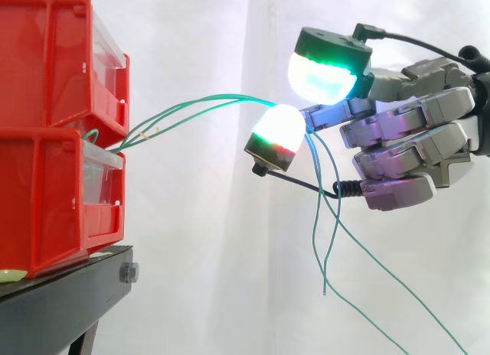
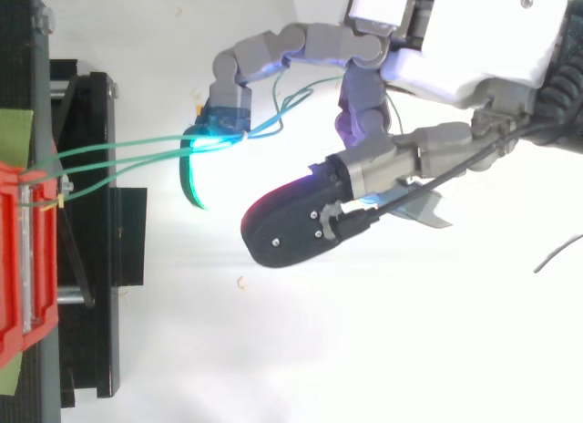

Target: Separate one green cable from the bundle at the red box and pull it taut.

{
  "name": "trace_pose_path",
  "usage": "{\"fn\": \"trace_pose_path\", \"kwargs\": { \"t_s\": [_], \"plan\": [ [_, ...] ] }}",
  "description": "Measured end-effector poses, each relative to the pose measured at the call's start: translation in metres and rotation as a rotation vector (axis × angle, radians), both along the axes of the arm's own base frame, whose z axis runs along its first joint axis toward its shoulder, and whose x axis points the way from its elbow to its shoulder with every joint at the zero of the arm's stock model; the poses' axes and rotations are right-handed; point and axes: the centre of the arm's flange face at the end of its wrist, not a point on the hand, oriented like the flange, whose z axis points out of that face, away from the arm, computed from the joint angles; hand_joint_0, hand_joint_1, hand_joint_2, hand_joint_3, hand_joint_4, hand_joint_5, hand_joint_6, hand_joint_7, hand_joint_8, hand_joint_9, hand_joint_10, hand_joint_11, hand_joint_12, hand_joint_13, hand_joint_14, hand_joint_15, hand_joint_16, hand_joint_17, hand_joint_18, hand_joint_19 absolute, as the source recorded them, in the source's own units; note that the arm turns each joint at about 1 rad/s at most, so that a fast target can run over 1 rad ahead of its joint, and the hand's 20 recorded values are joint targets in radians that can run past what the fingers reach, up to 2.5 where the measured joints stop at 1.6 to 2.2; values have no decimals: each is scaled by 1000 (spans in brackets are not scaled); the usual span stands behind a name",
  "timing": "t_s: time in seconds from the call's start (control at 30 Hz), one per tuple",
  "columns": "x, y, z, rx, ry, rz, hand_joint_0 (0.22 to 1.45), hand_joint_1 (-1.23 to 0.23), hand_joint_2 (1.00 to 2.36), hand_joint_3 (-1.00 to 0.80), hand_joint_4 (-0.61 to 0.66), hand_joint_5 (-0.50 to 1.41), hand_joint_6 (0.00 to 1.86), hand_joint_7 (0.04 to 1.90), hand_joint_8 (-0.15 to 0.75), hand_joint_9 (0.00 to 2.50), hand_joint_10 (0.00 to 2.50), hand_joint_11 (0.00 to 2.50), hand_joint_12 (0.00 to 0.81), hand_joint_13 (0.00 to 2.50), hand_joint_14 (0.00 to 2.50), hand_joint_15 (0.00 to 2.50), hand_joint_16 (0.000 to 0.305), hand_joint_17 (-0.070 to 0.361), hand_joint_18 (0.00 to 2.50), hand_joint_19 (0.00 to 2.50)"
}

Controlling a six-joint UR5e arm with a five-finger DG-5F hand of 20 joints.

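Two stacked red boxes sit on the black stand at the left; their edge shows in the top view as the red box. A bundle of thin green cables leaves the gap between the boxes and runs right in a gentle arc to my hand. One curled finger hooks the green cables at its glowing pad. A second glowing pad stands above it, apart. Past the finger the loose cable ends hang down. The other fingers are curled toward the palm.
The black stand carries the boxes, and its frame shows at the left in the top view. A white curtain lies behind everything. A strip of green tape sits on the stand beside the red box.
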Motion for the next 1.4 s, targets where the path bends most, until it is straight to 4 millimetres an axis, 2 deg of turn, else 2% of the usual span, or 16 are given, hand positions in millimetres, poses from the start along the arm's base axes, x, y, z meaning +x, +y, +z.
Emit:
{"fn": "trace_pose_path", "kwargs": {
  "t_s": [0.17,0.33,0.47,0.6,0.7,0.83,0.93,0.97,1.07,1.13,1.3,1.4],
  "plan": [
    [0,0,0,-2,1,-1,696,-796,1000,-500,84,125,503,1196,220,2216,30,924,384,1894,26,1169,62,141,1996,866],
    [0,0,0,-3,1,-2,660,-875,1000,-500,209,78,504,1138,232,2075,29,970,386,1803,26,1151,64,144,1963,859],
    [0,0,0,-3,2,-3,554,-916,1000,-500,216,66,504,1138,258,2043,28,969,394,1780,26,1131,70,157,1951,831],
    [0,0,0,-3,2,-3,525,-964,1000,-500,229,62,504,1139,268,2014,30,957,412,1766,26,1117,72,163,1951,811],
    [0,0,0,-3,2,-4,505,-967,1000,-500,115,114,503,1193,246,2141,28,904,416,1828,25,1094,73,164,1964,791],
    [0,0,0,-3,2,-4,453,-875,1000,-500,94,134,503,1211,243,2232,26,764,436,1885,25,1011,76,172,2024,737],
    [0,0,0,-3,2,-4,397,-645,1000,-500,86,141,503,1223,245,2269,23,631,461,1941,24,945,82,184,2110,675],
    [0,0,0,-3,2,-4,386,-518,1000,-500,91,143,503,1230,251,2281,22,576,471,1960,24,906,84,190,2137,646],
    [0,0,0,-3,2,-4,391,-432,1000,-500,88,142,503,1235,245,2265,21,527,477,1960,24,881,85,192,2139,636],
    [0,0,0,-3,2,-4,424,-439,1000,-500,81,141,503,1235,237,2245,19,516,459,1942,24,887,83,186,2097,670],
    [0,0,0,-3,2,-4,558,-718,1000,-500,51,137,503,1240,208,2202,22,549,411,1868,23,928,71,161,1891,782],
    [0,0,0,-3,2,-4,646,-816,1010,-385,38,140,502,1237,157,2248,22,561,406,1868,25,876,68,154,1853,790]
  ]
}}
